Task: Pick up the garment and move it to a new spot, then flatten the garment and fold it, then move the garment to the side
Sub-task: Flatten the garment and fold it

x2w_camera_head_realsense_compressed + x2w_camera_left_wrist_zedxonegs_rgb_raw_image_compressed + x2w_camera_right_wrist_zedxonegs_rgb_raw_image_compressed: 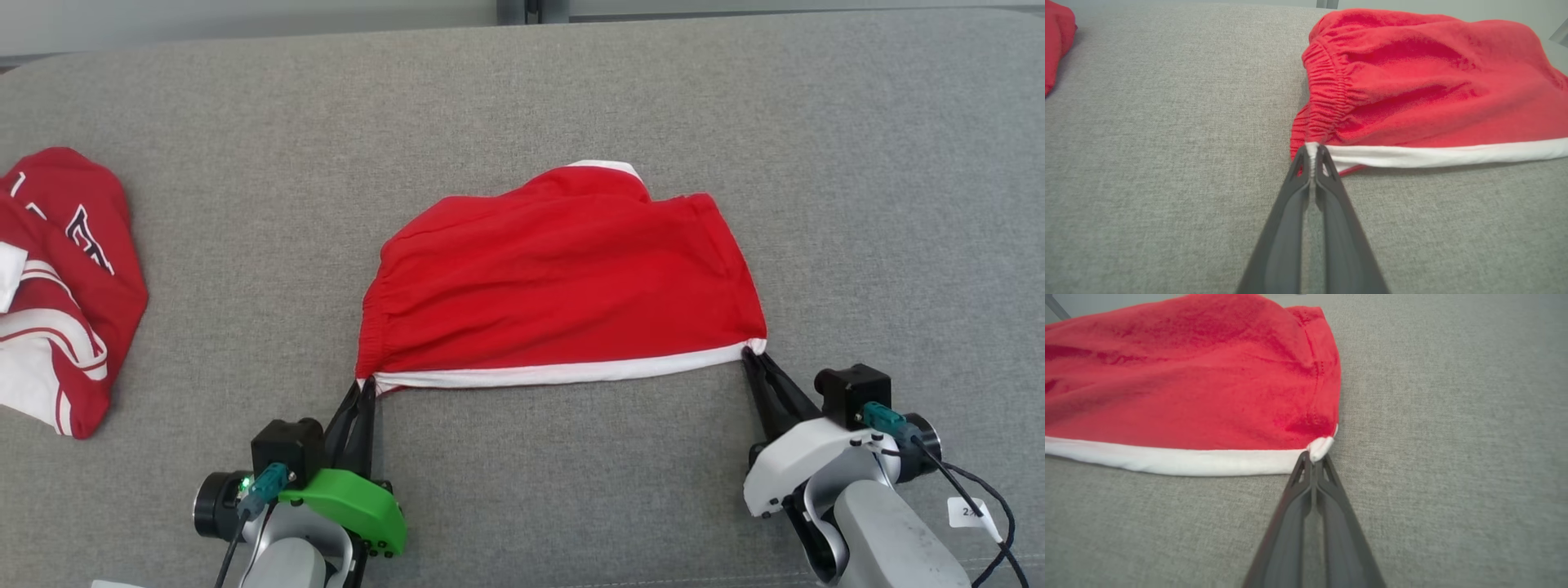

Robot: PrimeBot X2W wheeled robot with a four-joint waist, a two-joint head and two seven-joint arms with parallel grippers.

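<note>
The left end effector (pixel 366 385) is pinched shut on the near left corner of the garment (pixel 563 278), its two dark fingers pressed together with a bit of the white band (pixel 571 371) caught between the tips. The right end effector (pixel 752 354) is likewise closed on the near right corner, where a small tuft of white cloth sticks out past its tips.

The garment (red shorts, by the gathered elastic waistband (pixel 1327 94) on its left side) lies in the middle of the grey fabric surface (pixel 522 106). Its white-trimmed edge is drawn nearly straight between the two grips, and the red cloth behind is loosely rumpled. A second red and white garment (pixel 65 286) lies bunched at the far left edge, well apart.
</note>
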